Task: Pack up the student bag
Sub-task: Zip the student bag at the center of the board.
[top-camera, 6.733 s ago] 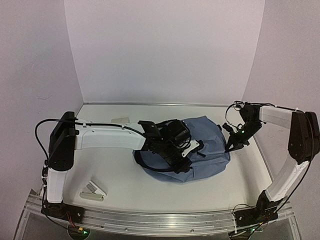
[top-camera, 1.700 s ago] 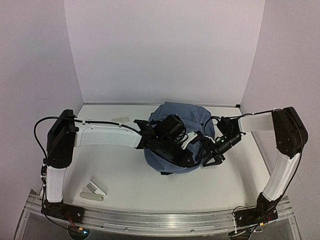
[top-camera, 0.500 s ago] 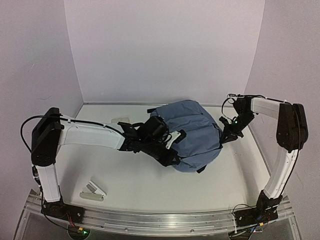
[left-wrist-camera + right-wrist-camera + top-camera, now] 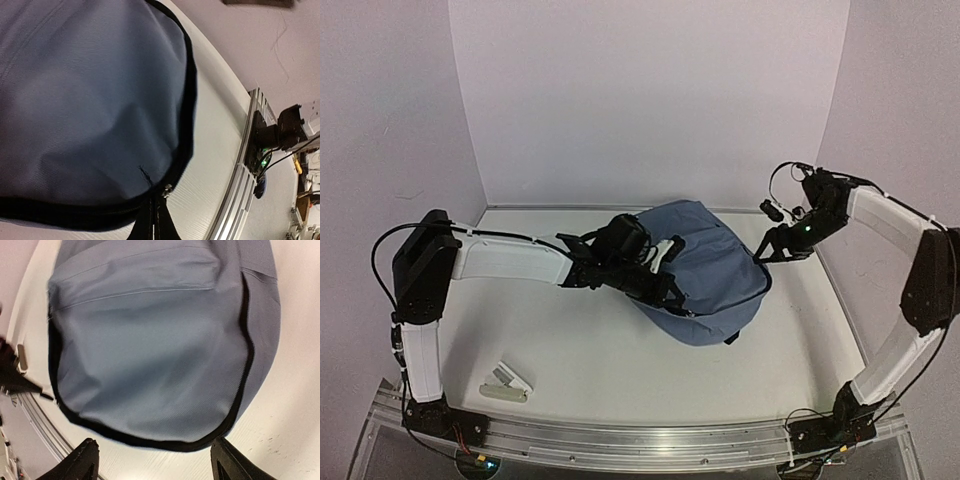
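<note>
The student bag (image 4: 710,265), soft blue-grey fabric with black zipper lines, lies slumped in the middle of the table. My left gripper (image 4: 665,287) is at its near-left edge. In the left wrist view that gripper (image 4: 155,222) is shut on the bag's (image 4: 85,100) black zipper edge, beside a small metal pull (image 4: 166,189). My right gripper (image 4: 772,250) hangs just off the bag's right side. In the right wrist view it (image 4: 152,465) is open, both fingers short of the bag's (image 4: 150,340) black-trimmed edge, with nothing between them.
A small white and grey object (image 4: 507,380) lies near the front left of the table. A pale flat piece (image 4: 560,238) sits at the back left. The aluminium rail (image 4: 640,445) runs along the near edge. White walls close in the back and both sides.
My right gripper has opened, let go of the bag and drawn away up and toward the back wall. The bag has sagged lower. The left arm has shifted slightly back, still gripping.
</note>
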Robot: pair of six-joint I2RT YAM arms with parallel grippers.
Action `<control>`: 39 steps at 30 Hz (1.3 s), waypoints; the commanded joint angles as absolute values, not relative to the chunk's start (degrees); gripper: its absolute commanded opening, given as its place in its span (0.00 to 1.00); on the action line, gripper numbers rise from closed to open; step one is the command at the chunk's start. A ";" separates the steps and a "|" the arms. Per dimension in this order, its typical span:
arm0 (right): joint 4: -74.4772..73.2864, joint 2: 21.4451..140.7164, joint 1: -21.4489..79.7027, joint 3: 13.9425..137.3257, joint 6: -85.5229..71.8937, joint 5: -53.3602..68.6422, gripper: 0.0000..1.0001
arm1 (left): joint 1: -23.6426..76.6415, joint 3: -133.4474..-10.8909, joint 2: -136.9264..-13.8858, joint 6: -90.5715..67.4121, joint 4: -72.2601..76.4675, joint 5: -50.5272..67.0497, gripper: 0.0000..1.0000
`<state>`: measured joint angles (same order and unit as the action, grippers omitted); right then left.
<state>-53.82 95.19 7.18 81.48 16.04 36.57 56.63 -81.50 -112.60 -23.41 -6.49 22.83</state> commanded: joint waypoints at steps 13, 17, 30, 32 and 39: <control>-38.21 90.23 26.65 70.30 31.94 34.92 0.65 | 52.77 -79.53 -113.49 -31.32 -0.26 27.55 0.00; -35.39 90.22 31.12 66.96 31.82 33.19 0.64 | 52.73 -78.72 -112.98 -31.55 -0.26 27.50 0.00; -22.86 90.70 36.71 55.80 33.90 24.10 0.58 | 52.68 -77.22 -112.42 -32.46 -0.23 26.33 0.00; -20.99 90.21 37.34 54.82 33.72 21.97 0.42 | 52.65 -76.99 -112.35 -32.58 -0.26 26.30 0.00; -21.53 84.22 37.49 54.01 31.98 19.74 0.00 | 51.70 -75.70 -111.47 -31.80 -3.74 21.89 0.00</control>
<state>-23.24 90.06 37.28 54.92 32.68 22.66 52.77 -76.70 -113.67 -32.03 -1.98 25.67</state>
